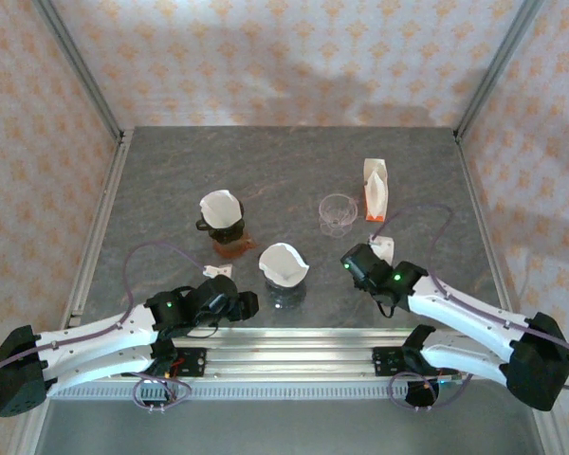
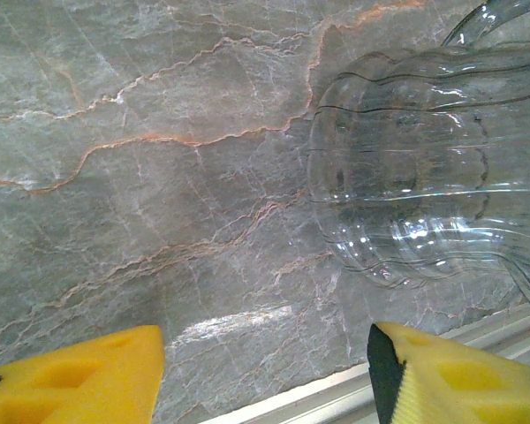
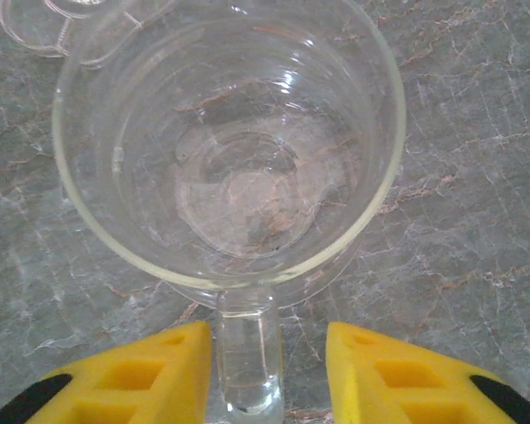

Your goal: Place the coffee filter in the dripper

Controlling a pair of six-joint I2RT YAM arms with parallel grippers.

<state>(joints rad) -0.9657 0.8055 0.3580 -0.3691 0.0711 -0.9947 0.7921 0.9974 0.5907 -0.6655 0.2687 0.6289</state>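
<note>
An empty clear glass dripper [image 1: 338, 212] stands mid-table, seen at the top left edge of the right wrist view. The handle [image 3: 247, 367] of a separate clear glass cup lies between the yellow fingers of my open right gripper [image 3: 269, 371], apart from both pads. The right gripper [image 1: 351, 254] sits just below that dripper. A white coffee filter [image 1: 283, 263] sits in a second clear dripper [image 1: 286, 289], whose ribbed wall [image 2: 406, 168] fills the right of the left wrist view. My left gripper [image 2: 265, 371] is open beside it, holding nothing; from above the left gripper [image 1: 258, 305] lies left of it.
A brown dripper [image 1: 232, 245] holding another white filter [image 1: 220, 207] stands at the left. An orange-and-white filter pack [image 1: 375, 188] stands at the right. Small white parts of the grippers show over the marble. A metal rail [image 1: 294, 355] runs along the near edge.
</note>
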